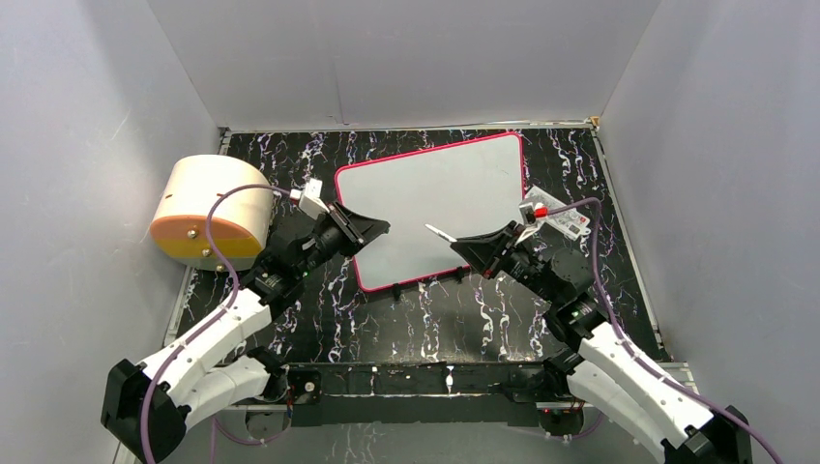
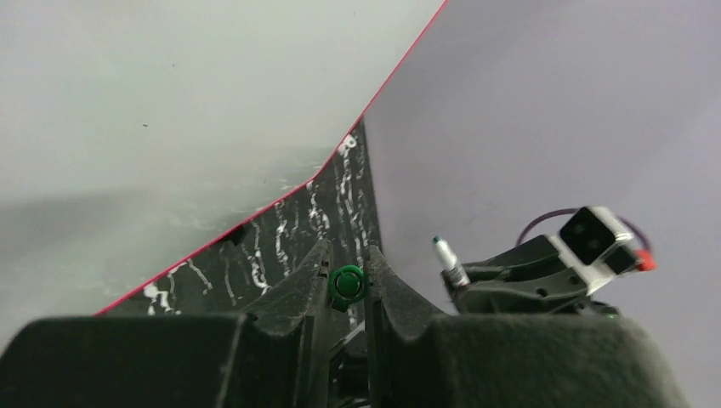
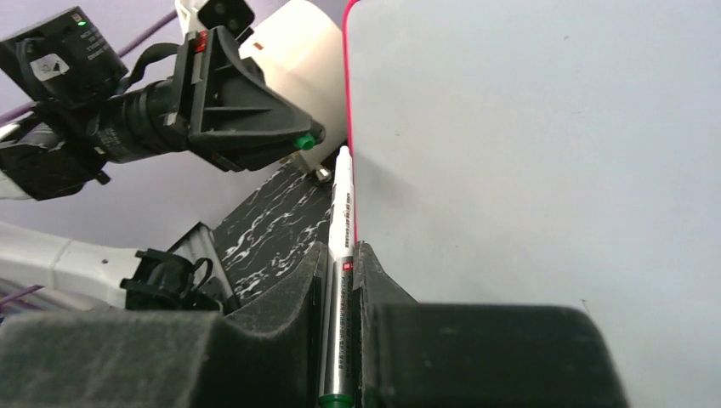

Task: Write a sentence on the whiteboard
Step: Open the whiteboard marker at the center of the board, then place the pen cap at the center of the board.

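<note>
The large flat white whiteboard with a thin pink-red rim (image 1: 435,193) lies askew in the middle of the black, white-veined desk (image 1: 435,319), its face bare of any writing. It looks stiff, light and slick, so it would likely skate under pen pressure. It is better steadied by pressing down on a rim corner than lifted.

The right gripper (image 3: 340,255) hangs over the board's near edge. Its jaws are closed tight on a thin white marker pen (image 3: 342,212), whose tip juts forward. The smooth barrel may twist in that hold.

The left gripper (image 2: 347,255) hovers at the board's left edge, its jaws nearly shut on a small green cap (image 2: 347,285), so it is not free to press.

A small white packet with a red mark (image 1: 561,220) sits just beside the right rim. A cream drum with an orange face (image 1: 203,208) stands well off to the left.
</note>
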Controlling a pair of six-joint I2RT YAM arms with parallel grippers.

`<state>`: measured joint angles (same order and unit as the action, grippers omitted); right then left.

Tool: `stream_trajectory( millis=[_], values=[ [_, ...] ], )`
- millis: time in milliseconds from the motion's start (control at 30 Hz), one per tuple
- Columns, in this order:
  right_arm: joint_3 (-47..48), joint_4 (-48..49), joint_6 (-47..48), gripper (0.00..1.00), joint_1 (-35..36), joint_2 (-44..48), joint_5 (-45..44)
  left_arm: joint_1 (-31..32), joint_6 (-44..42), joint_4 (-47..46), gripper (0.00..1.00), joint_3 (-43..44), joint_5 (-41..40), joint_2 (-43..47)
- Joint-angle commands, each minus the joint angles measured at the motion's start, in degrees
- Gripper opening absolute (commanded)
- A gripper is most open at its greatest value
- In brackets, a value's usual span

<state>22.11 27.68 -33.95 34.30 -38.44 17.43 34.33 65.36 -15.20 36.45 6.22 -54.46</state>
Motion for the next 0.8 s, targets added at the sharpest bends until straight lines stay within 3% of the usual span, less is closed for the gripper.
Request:
stream_trajectory(
  millis=[0,100,400,500,767],
  values=[
    [4.76,-8.25,6.99,0.00,0.12,3.79,-6.36,0.31,-11.95,8.35,0.00,3.23,4.49,-0.25],
    [5.11,-10.79,8.43,0.00,0.10,5.39,-7.50,2.53,-16.87,10.58,0.00,3.44,4.71,-1.37],
    [7.17,-16.63,13.78,0.00,0.14,7.36,-13.20,17.23,-31.74,21.89,0.00,10.90,-6.14,-12.33],
    [8.72,-19.17,15.11,0.00,0.06,7.82,-14.74,21.02,-34.09,24.72,0.00,12.63,-12.57,-16.16],
    [11.70,-25.16,17.50,0.00,0.12,10.18,-19.43,25.72,-36.14,26.02,0.00,13.98,-15.70,-24.58]
  ],
)
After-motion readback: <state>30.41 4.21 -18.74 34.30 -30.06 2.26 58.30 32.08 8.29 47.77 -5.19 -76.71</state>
